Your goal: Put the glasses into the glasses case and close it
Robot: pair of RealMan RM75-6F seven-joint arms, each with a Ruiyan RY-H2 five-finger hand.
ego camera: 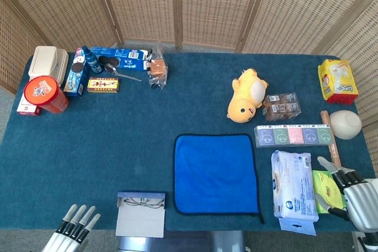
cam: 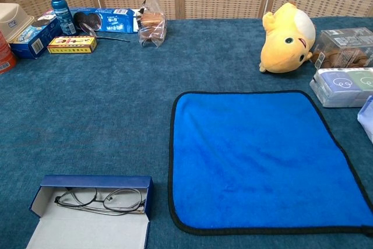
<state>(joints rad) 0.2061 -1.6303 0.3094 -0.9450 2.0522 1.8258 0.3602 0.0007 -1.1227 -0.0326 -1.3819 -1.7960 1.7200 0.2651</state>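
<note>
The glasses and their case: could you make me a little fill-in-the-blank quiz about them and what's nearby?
1. The glasses lie inside the ____ case.
2. The case's lid is ____.
3. Right of the case lies a ____ cloth.
4. Beyond the cloth sits a yellow ____ toy.

Missing words: blue; open; blue; plush
</note>
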